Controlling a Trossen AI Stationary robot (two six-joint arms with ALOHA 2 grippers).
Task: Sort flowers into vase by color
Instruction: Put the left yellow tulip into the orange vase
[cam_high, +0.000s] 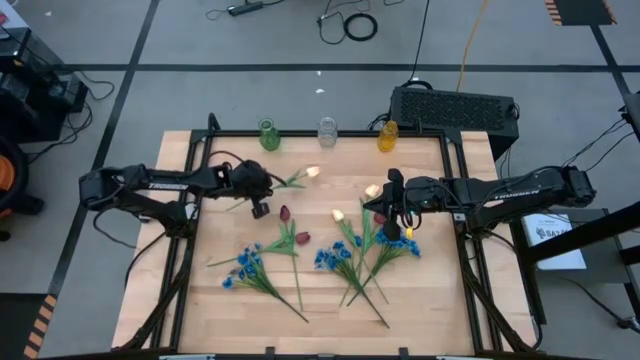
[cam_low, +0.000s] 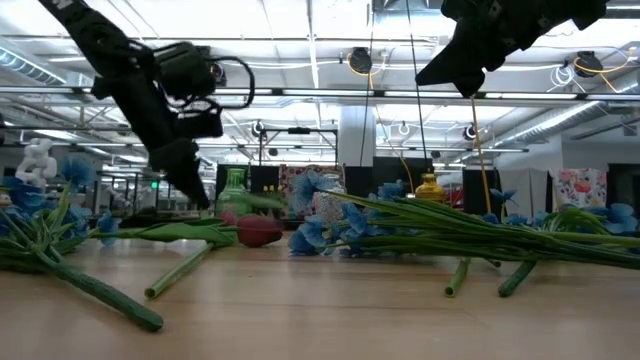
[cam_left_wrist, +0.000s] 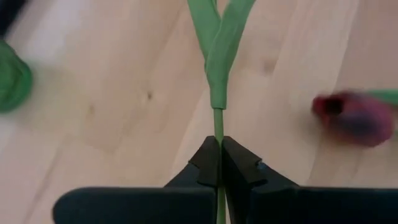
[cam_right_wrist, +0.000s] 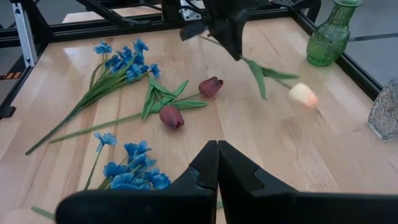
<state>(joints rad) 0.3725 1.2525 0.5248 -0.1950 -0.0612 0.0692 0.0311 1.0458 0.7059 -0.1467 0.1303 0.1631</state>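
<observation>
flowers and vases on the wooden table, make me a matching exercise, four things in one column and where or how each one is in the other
Things:
1. cream-yellow tulip with long green stem
2. green glass vase
3. pair of dark red tulips
4. right pincer

Places or states:
A. shut and empty, above the blue blossoms
B. lying on the wood, touched by no pincer
C. stem clamped in the shut left pincer
D. upright at the table's far edge, no flowers in it

Pairs: 1-C, 2-D, 3-B, 4-A
</observation>
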